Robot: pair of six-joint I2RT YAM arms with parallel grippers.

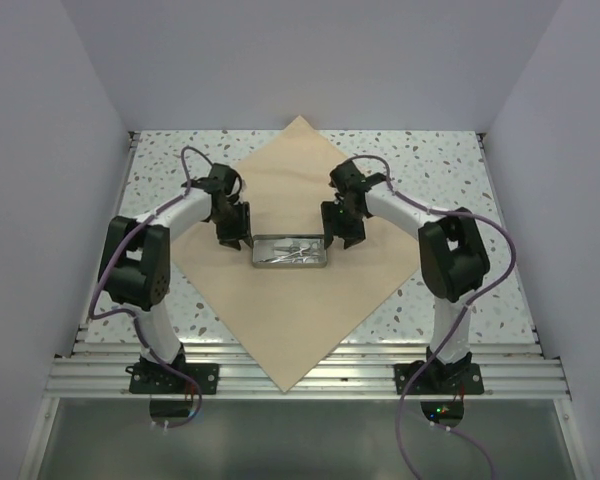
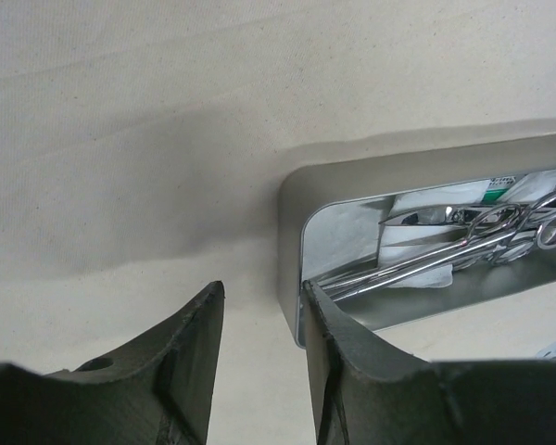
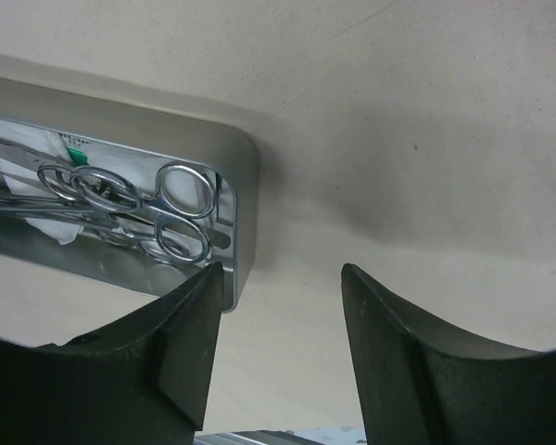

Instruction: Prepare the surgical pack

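Note:
The surgical pack's wrap is a big tan square sheet lying flat as a diamond on the table. A small shiny metal tray holding scissors-like instruments and white gauze sits at its middle. My left gripper is open at the tray's left end. In the left wrist view its jaws stand either side of the tray's end wall. My right gripper is open at the tray's right end. In the right wrist view one finger is at the tray's end wall, the other over bare sheet.
The speckled tabletop shows around the sheet, which overhangs the metal rail at the near edge. White walls enclose the left, right and back. Both arm bases stand on the rail.

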